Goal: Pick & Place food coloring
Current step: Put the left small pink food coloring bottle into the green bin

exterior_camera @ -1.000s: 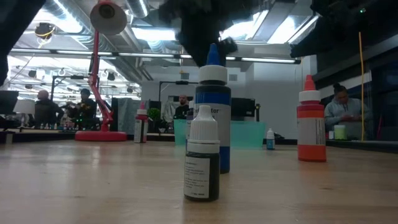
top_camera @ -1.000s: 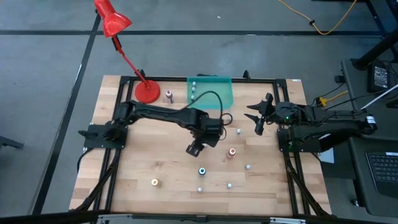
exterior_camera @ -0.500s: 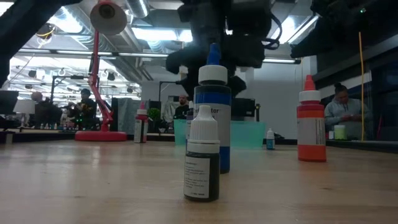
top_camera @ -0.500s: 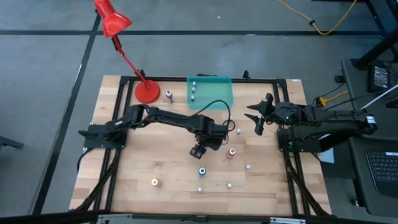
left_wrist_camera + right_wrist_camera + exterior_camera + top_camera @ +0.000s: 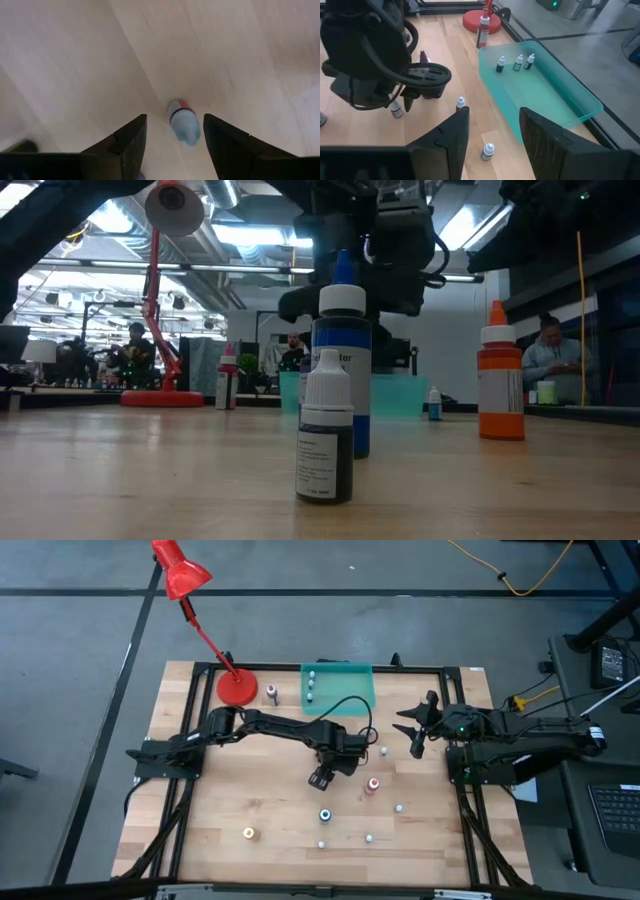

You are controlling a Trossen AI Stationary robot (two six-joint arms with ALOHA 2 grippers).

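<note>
My left gripper [image 5: 321, 778] hangs open over the middle of the table, fingers pointing down. In the left wrist view a tiny whitish bottle [image 5: 183, 122] with a dark band stands on the wood below the open fingers [image 5: 173, 120], untouched. Other food coloring bottles stand upright on the table: red-orange [image 5: 372, 784], blue [image 5: 325, 814], yellow [image 5: 248, 833], pink [image 5: 271, 693] and several tiny whitish ones [image 5: 384, 751]. Three tiny bottles [image 5: 311, 685] stand in the teal tray [image 5: 345, 690]. My right gripper [image 5: 414, 730] waits open near the right edge.
A red desk lamp [image 5: 236, 686] stands at the far left corner, beside the pink bottle. In the low view the blue bottle [image 5: 342, 370] and a small dark bottle [image 5: 325, 438] stand close to the camera, and people sit in the room behind.
My left gripper has come down toward the table and shifted a little to the right; in the low view it has dropped into sight behind the blue bottle. No bottle has moved.
</note>
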